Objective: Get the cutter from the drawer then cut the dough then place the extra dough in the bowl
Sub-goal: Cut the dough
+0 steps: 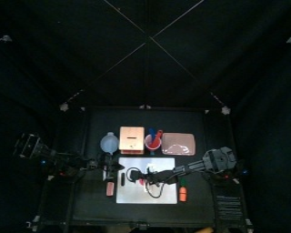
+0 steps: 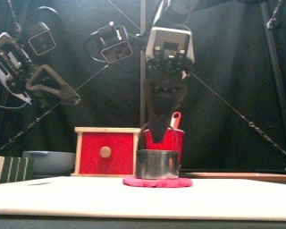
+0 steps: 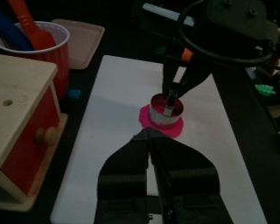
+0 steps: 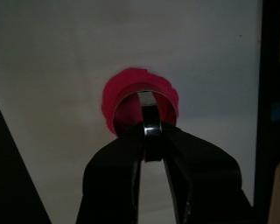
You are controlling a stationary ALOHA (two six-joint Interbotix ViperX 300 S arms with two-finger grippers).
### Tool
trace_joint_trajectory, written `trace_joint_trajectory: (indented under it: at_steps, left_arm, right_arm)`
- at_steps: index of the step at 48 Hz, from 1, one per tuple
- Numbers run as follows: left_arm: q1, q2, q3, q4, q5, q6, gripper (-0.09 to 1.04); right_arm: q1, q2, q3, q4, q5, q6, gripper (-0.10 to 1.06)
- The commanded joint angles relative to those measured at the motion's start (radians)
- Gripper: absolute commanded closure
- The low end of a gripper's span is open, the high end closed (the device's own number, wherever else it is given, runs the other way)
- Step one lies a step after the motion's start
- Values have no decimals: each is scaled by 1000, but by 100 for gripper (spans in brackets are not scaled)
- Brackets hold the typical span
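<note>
The round metal cutter (image 2: 159, 164) stands on the flat pink dough disc (image 2: 157, 182) on the white cutting board (image 2: 62, 199). My right gripper (image 2: 163, 136) comes down from above and is shut on the cutter's wire handle (image 4: 152, 112). In the right wrist view the dough (image 4: 129, 94) shows around the cutter's rim. The left wrist view shows the cutter (image 3: 166, 107) pressed on the dough (image 3: 152, 119). My left gripper (image 3: 153, 142) hovers shut and empty over the board (image 3: 113, 131), left of the dough. From above, the right gripper (image 1: 153, 177) is over the board's (image 1: 166, 167) middle.
The wooden box (image 2: 107, 152) with its red drawer front stands behind the board, the blue-grey bowl (image 2: 44, 163) to its left. A red cup (image 2: 170, 139) with toy knives and the pink tray (image 1: 180, 141) lie at the back right.
</note>
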Motion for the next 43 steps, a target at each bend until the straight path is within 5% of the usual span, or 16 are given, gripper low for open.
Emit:
trace_joint_trajectory:
  at_steps: [1, 14, 24, 34, 43]
  left_arm:
    - [2, -6, -15, -2, -5, -2, 55]
    - [2, -6, -20, -38, -5, 0, 55]
    - [2, -3, -38, -44, -5, 0, 54]
    - [3, 20, -91, -43, -5, 8, 46]
    - [2, 72, -130, -20, -6, 9, 34]
  right_arm:
    - [-6, -20, -23, -6, -6, -6, 32]
    - [-6, -48, -25, -6, -15, 9, -2]
    - [-3, -123, 0, -48, -20, 20, -3]
    - [0, -252, 121, -100, -149, 156, -3]
    - [2, -394, 337, -181, -451, 244, -3]
